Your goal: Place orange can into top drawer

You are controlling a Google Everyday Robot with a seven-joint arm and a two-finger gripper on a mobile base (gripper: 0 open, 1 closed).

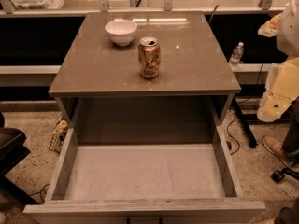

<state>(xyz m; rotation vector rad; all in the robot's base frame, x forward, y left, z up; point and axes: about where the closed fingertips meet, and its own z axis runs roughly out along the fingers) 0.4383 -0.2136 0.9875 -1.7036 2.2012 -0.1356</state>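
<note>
The orange can [149, 58] stands upright on the grey-brown cabinet top [93, 73], right of centre, with its silver pull-tab top showing. The top drawer [140, 171] is pulled wide open toward me; its pale grey bottom is bare, and the thick front panel [140, 211] runs along the lower edge. My arm's pale segments [282, 85] rise at the far right edge. My gripper [271, 26] is at the upper right, off the cabinet's right side, well apart from the can and higher than its top.
A white bowl [121, 31] sits on the cabinet top behind and left of the can. A plastic water bottle [236, 55] stands on a ledge to the right. A shoe [275, 148] and cables are on the floor right of the drawer. A dark chair [9, 143] is at left.
</note>
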